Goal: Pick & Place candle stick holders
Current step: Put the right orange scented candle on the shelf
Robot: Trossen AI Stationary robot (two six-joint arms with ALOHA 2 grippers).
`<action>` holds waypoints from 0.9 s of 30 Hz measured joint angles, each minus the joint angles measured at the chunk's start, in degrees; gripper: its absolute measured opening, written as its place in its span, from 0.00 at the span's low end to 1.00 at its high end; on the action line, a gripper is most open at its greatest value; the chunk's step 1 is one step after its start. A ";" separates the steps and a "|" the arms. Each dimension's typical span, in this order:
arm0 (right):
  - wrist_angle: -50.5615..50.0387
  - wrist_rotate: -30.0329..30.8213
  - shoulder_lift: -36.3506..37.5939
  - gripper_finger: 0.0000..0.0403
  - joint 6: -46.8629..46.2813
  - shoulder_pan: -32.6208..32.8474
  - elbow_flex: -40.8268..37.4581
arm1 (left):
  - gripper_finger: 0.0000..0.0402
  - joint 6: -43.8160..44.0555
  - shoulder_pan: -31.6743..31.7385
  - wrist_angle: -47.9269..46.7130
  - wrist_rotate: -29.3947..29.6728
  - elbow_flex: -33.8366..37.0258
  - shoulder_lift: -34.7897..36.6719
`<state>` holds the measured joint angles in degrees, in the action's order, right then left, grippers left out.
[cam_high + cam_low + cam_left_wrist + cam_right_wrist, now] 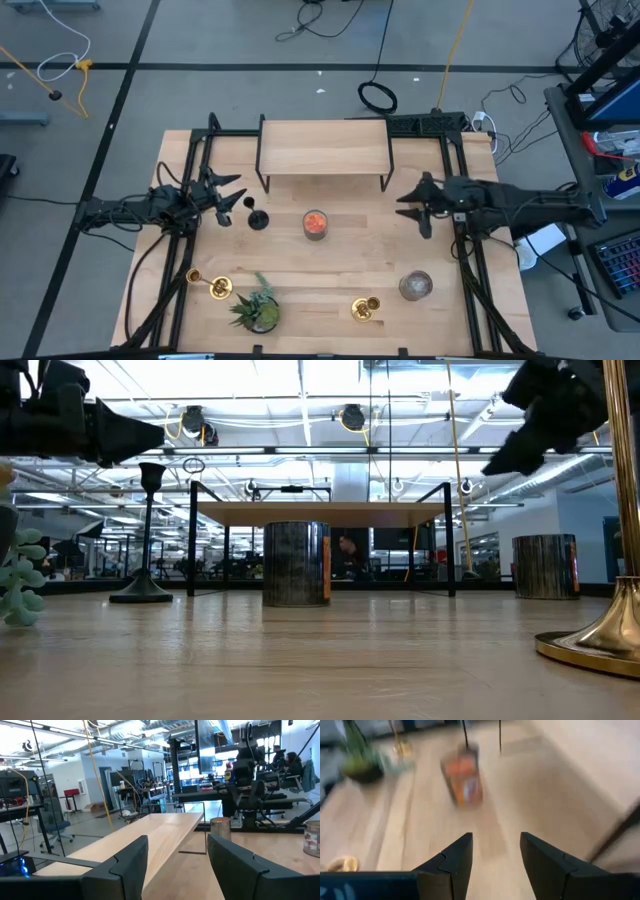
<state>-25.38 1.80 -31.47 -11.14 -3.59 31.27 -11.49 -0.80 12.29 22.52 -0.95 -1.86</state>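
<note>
Two jars [315,224] mid-table, plant [258,308] nr front

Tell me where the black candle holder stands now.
In the high view, the black candle holder stands upright left of centre, between the open left gripper and the orange jar.

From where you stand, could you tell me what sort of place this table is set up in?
Probably a robotics lab or workshop in a large industrial hall. Cables trail over the bare grey floor, exposed ducts run under the ceiling, and people sit at workstations behind the wooden table.
</note>
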 joint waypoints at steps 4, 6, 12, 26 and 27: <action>-11.27 0.80 -0.74 0.41 -5.88 0.06 3.12 | 0.53 -0.04 0.00 0.01 -0.02 0.00 0.01; -13.55 1.63 -0.71 0.41 -7.29 0.06 3.19 | 0.53 -0.49 0.00 0.03 -0.02 0.00 0.01; -21.28 7.42 -1.02 0.41 -13.56 0.06 3.23 | 0.53 -2.36 0.00 0.03 -0.04 0.00 0.01; -26.95 16.52 -4.99 0.41 -21.10 0.03 1.04 | 0.53 -3.91 0.00 2.86 -0.04 0.00 0.01; -26.39 16.52 -5.81 0.41 -21.11 0.03 0.92 | 0.53 -4.19 0.00 2.95 -0.04 0.00 0.01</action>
<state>-51.77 18.33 -37.28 -32.25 -3.55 32.19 -15.68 -0.80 15.23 22.48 -0.94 -1.85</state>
